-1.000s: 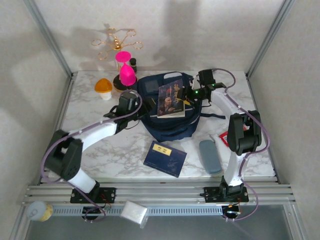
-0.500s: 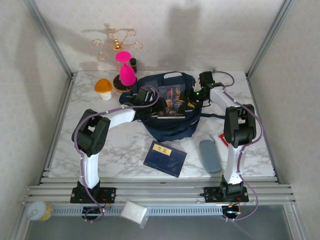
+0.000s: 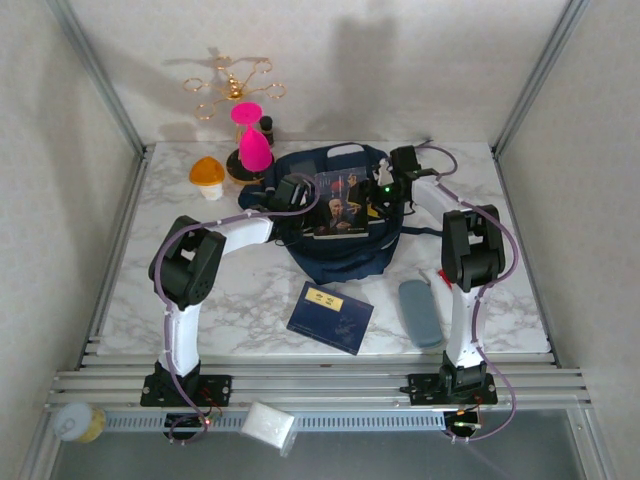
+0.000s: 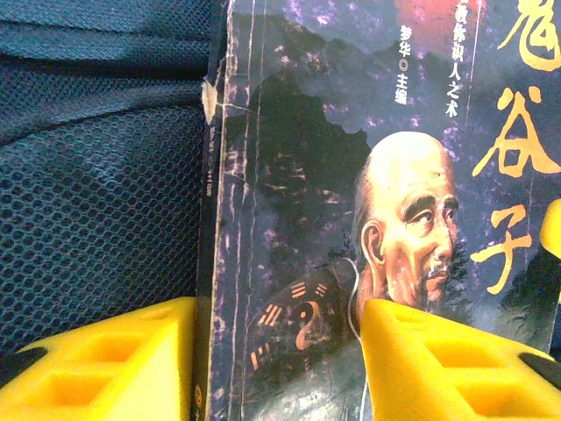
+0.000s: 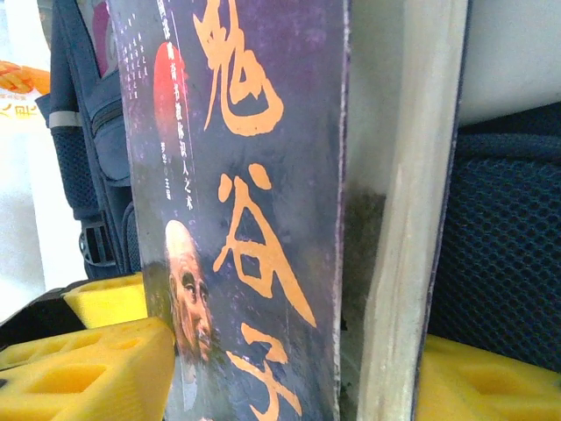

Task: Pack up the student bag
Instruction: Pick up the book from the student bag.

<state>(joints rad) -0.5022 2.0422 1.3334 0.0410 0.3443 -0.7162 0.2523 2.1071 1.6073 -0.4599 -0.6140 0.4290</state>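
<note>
Here, right claw (image 5: pixel 292 368) clamping book (image 3: pixel 340 203), bag (image 3: pixel 335 258) beneath

overhead rear view; wrist views close on book (image 4: pixel 351 175)

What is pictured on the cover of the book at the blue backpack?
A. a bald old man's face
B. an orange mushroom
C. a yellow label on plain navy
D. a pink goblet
A: the book at the student bag shows a bald man's face beside large orange characters, clearest in the left wrist view.

The book (image 3: pixel 343 203) hides part of the student bag (image 3: pixel 335 255).
</note>
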